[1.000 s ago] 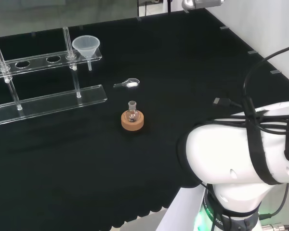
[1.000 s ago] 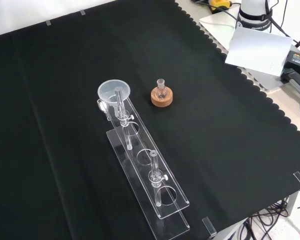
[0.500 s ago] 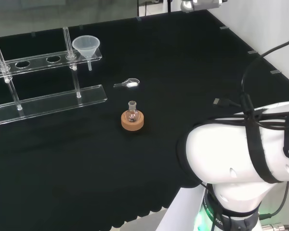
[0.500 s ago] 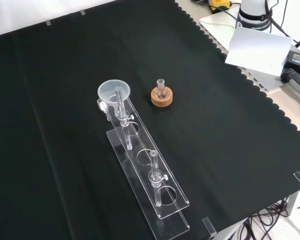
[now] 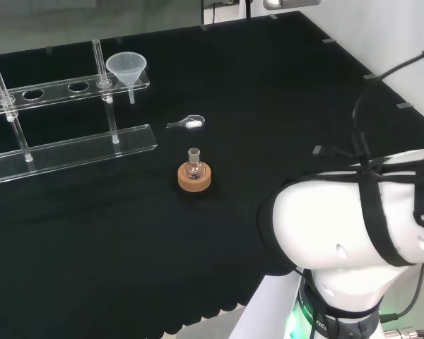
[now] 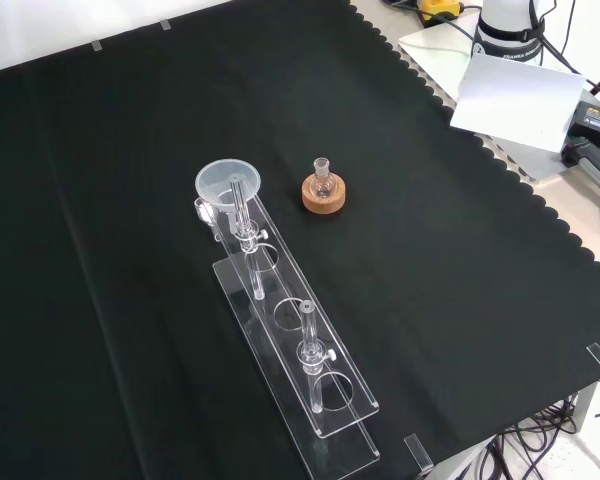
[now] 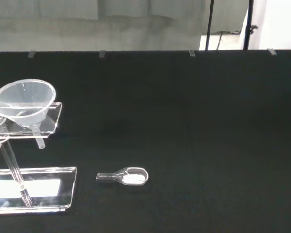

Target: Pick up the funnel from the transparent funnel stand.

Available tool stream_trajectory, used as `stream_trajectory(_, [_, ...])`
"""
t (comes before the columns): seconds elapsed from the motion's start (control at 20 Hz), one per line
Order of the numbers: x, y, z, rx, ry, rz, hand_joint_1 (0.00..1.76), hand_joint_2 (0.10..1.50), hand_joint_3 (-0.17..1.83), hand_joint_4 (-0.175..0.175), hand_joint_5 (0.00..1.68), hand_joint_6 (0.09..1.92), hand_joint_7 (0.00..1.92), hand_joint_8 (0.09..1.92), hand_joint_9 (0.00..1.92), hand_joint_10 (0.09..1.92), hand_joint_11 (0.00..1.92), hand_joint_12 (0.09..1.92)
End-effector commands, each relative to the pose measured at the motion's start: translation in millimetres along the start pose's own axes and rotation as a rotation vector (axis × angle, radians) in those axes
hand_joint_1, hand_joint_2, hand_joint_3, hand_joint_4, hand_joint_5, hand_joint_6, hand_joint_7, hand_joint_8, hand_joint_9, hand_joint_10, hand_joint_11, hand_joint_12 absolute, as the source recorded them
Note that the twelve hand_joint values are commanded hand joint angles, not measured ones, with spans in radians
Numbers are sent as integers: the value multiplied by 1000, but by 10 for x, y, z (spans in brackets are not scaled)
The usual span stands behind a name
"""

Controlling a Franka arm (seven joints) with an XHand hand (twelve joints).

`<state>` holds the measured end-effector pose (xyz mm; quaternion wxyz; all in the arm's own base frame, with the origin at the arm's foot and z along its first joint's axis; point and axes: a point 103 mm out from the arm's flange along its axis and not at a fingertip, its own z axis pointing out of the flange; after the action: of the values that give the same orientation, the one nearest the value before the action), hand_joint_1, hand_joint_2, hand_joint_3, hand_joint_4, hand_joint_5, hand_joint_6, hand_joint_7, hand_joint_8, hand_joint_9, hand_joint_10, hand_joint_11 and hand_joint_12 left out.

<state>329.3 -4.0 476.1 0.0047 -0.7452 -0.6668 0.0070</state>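
While shifting the white arm [image 5: 353,226] only a little, leaves the funnel [image 5: 124,68] untouched in the funnel stand [image 5: 56,90], far left. Grab not begun. Cannot tell robot hand's state.

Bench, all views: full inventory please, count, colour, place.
funnel: 1, clear, seated in the end hole of the stand's top shelf
funnel stand: 1, clear, two shelves on posts, left on the cloth in the head view
round-bottom flask: 1, clear, upright on the cork ring
cork ring: 1, tan, mid cloth, apart from the stand
scoop: 1, clear, with something white in its bowl, flat on the cloth between stand and flask
black cloth: 1, covers the bench
arm links: white with black cables, at the head view's right
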Motion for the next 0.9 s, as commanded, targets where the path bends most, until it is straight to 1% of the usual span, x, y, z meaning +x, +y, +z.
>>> stream_trajectory(0.05, [84, 411, 270, 50, -5, 19, 0, 1206, 392, 36, 192, 87, 65, 90, 58, 648, 75, 1353])
stream_trajectory(0.15, [145, 531, 323, 68, -37, 14, 0, 1205, 390, 35, 192, 87, 62, 89, 59, 647, 75, 1353])
stream_trajectory(0.3, [224, 746, 376, 86, -44, -10, 0, 1199, 384, 33, 189, 87, 58, 90, 58, 645, 70, 1354])
stream_trajectory(0.4, [281, 915, 404, 91, -45, -35, 0, 1192, 379, 31, 187, 87, 57, 91, 58, 643, 65, 1355])
stream_trajectory(0.6, [431, 1252, 484, 111, -45, -100, 19, 1172, 361, 25, 192, 87, 64, 102, 60, 641, 57, 1365])
stream_trajectory(0.65, [470, 1335, 520, 123, -51, -114, 33, 1164, 355, 23, 194, 87, 68, 107, 61, 641, 55, 1366])
stream_trajectory(0.75, [547, 1480, 588, 157, -73, -131, 59, 1148, 345, 19, 194, 87, 75, 117, 64, 641, 53, 1368])
stream_trajectory(0.9, [650, 1629, 701, 174, -75, -159, 80, 1128, 334, 11, 172, 87, 76, 126, 70, 646, 47, 1372])
